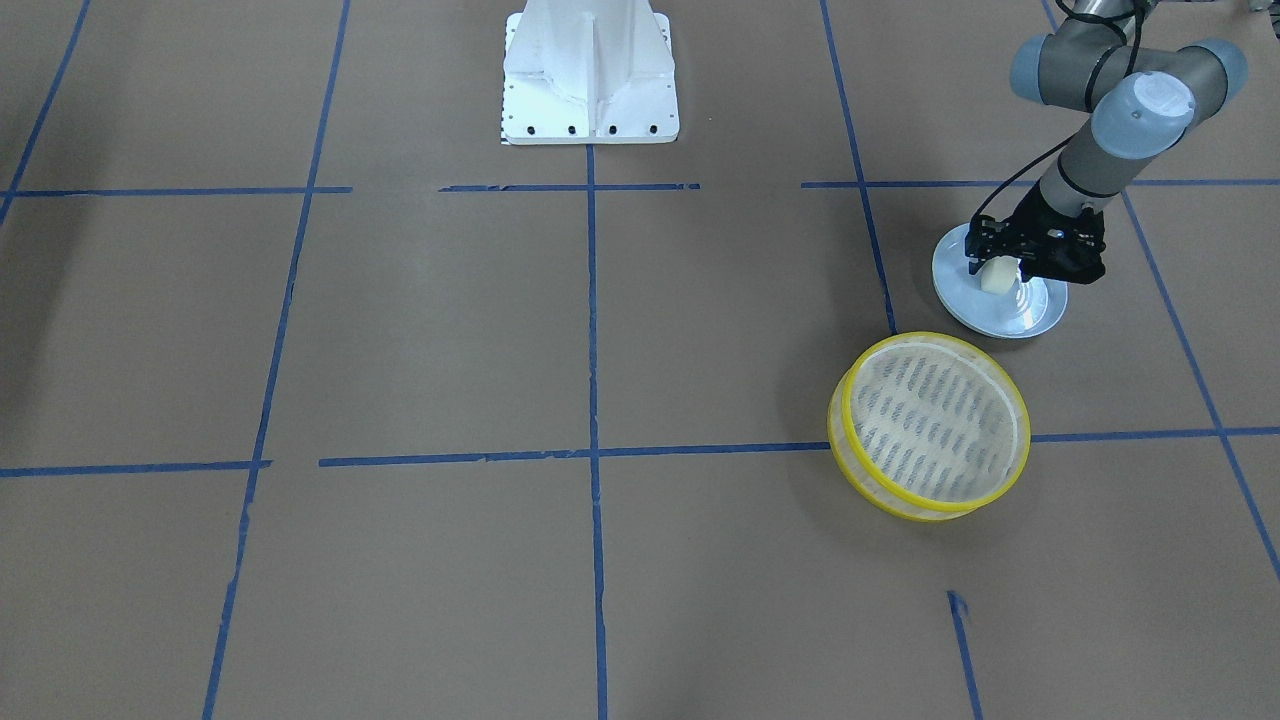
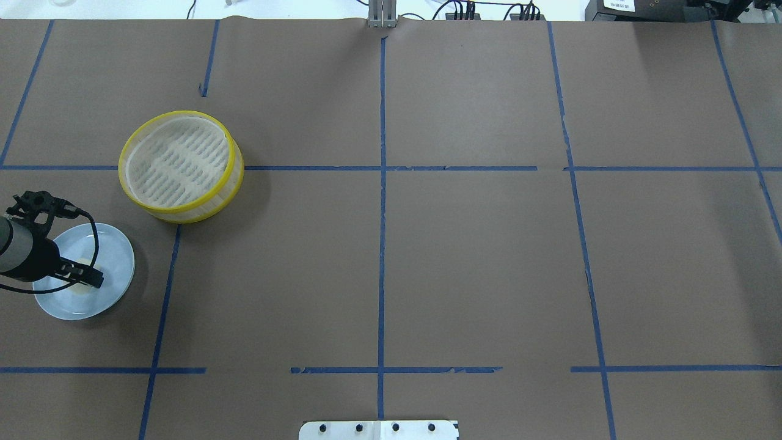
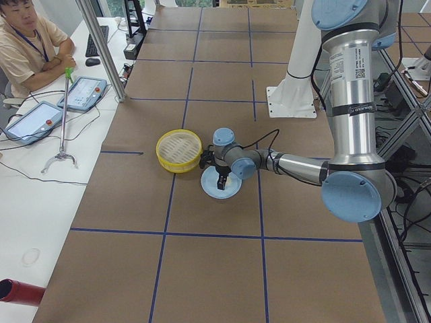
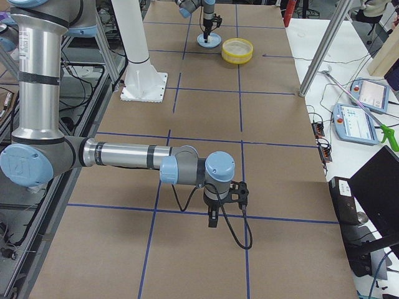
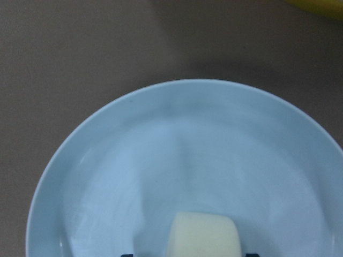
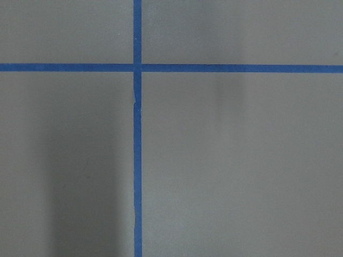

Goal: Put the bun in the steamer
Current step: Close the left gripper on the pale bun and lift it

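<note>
Robotics lab: tape-gridded table [image 2: 489,275], teach pendants [image 3: 84,93], operator [image 3: 30,40].

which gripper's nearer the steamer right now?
Left. The left gripper hangs over the blue plate next to the steamer, jaws either side of the bun. The right gripper is far off toward the table's other end.

Steamer [image 1: 936,339] top open; raised yellow rim in way from neighbouring plate [image 1: 1010,318].

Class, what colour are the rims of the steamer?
The steamer has bright yellow rims, which show best in the overhead exterior view.
</note>
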Action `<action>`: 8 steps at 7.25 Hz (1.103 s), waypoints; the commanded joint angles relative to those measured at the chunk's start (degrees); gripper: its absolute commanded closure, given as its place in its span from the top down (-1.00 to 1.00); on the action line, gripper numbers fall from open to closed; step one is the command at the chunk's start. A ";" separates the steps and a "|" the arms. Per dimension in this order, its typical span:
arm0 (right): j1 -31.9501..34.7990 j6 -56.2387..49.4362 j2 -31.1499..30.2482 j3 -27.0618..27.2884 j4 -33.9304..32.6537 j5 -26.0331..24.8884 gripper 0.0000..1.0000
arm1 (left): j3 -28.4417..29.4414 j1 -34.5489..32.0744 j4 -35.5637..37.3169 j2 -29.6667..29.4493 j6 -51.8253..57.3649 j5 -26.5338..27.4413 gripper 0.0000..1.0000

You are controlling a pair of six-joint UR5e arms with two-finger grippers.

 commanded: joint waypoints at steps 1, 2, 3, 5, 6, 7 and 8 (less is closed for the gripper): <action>0.00 0.00 0.00 0.00 0.00 0.00 1.00 | -0.51 0.04 -0.09 0.06 -0.09 0.00 0.32; 0.00 0.00 0.00 0.00 0.00 0.00 1.00 | -0.68 0.04 0.00 0.06 -0.17 0.09 0.18; 0.00 0.00 0.00 0.00 0.00 0.00 1.00 | -0.86 -0.04 0.00 0.06 -0.18 0.09 0.06; 0.00 0.00 0.00 0.00 0.00 0.00 1.00 | -1.21 -0.04 0.00 0.06 -2.00 0.09 -0.23; 0.00 0.00 0.00 0.00 0.00 0.00 1.00 | -1.99 -0.04 -0.09 0.06 -3.15 0.09 -0.28; 0.00 0.00 0.00 0.00 0.00 0.00 1.00 | -4.44 -0.74 0.08 0.15 -3.16 0.09 -0.30; 0.00 0.00 0.00 0.00 0.00 0.00 1.00 | -7.07 -1.27 0.09 0.50 -3.25 0.00 -0.31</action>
